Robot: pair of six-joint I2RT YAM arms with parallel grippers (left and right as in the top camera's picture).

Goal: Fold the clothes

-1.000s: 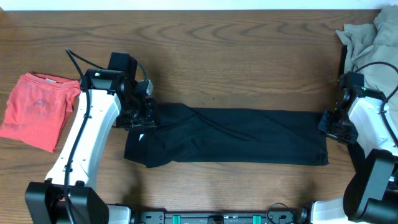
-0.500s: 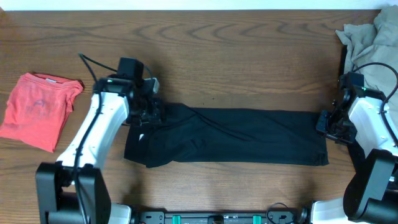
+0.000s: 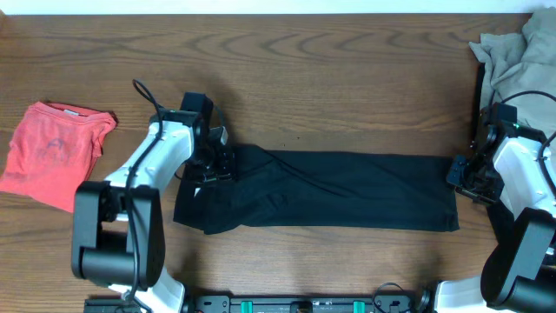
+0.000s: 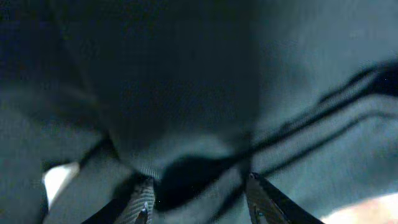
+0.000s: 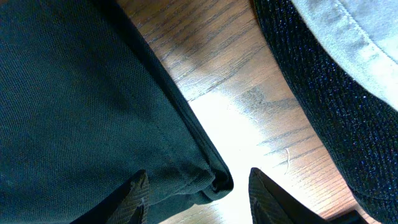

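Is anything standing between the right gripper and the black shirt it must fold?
Nothing visible. The right gripper sits at the hem corner of the black shirt, over bare table. The beige garment lies off to one side.

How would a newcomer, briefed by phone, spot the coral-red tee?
Go to the left edge of the wooden table. The coral-red tee lies there, apart from the long black shirt. It is the only red garment; the beige garment lies far right.
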